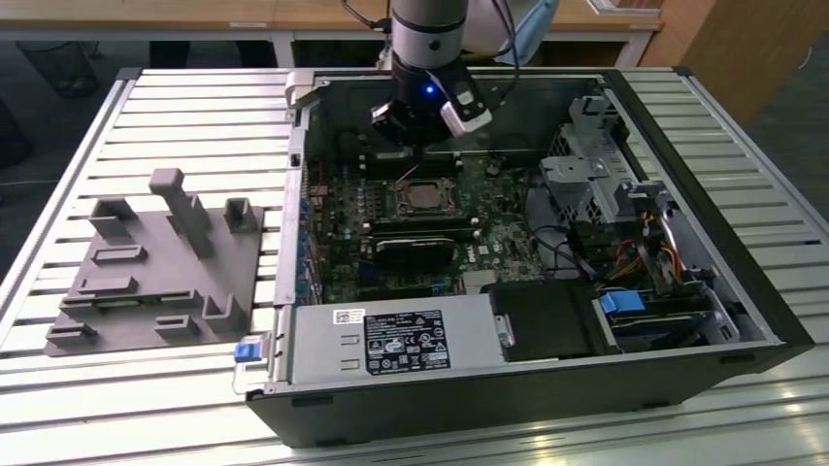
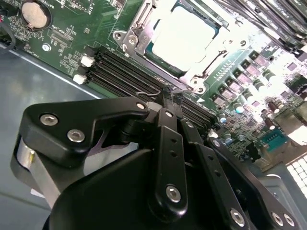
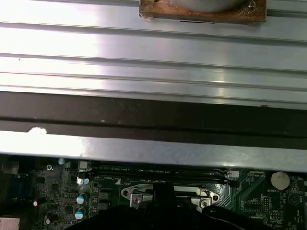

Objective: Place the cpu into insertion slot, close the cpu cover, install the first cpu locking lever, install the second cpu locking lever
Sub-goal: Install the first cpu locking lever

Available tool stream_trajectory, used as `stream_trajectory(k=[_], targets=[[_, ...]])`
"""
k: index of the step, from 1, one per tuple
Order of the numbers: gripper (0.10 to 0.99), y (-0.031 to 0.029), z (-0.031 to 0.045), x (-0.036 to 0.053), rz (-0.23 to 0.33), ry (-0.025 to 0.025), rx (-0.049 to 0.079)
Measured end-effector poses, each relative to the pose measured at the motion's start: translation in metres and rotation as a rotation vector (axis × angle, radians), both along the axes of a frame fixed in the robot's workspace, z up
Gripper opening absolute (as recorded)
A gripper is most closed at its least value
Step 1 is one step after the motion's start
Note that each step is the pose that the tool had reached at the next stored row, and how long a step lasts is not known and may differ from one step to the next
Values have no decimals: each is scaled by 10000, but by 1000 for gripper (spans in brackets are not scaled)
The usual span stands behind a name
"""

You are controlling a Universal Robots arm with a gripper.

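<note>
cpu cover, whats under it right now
The cpu sits under the cpu cover, its silvery top showing through the cutout in the second wrist view. The insertion slot beneath is hidden by the cpu. The hand hovers just beside the cover's edge.

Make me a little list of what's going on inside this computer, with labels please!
place: open computer case lying on a slatted table
cpu: sitting in the insertion slot, silvery top showing
cpu cover: metal frame lying around the cpu
pincer: fingers together, tips just beside the cover's edge, above the memory slots
arm: reaching down into the case in the exterior view
also there: grey holder block on the exterior view's left
</note>
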State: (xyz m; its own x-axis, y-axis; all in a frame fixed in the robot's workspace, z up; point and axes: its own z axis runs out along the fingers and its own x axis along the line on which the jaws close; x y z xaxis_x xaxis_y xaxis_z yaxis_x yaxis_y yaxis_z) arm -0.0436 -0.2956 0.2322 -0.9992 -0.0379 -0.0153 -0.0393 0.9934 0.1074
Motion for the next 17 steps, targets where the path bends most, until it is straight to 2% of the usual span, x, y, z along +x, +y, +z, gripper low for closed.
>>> stream_trajectory(k=[9, 17], targets=[[106, 11, -54, 100, 0, 1, -1], [106, 23, -146, 169, 0, 25, -1]])
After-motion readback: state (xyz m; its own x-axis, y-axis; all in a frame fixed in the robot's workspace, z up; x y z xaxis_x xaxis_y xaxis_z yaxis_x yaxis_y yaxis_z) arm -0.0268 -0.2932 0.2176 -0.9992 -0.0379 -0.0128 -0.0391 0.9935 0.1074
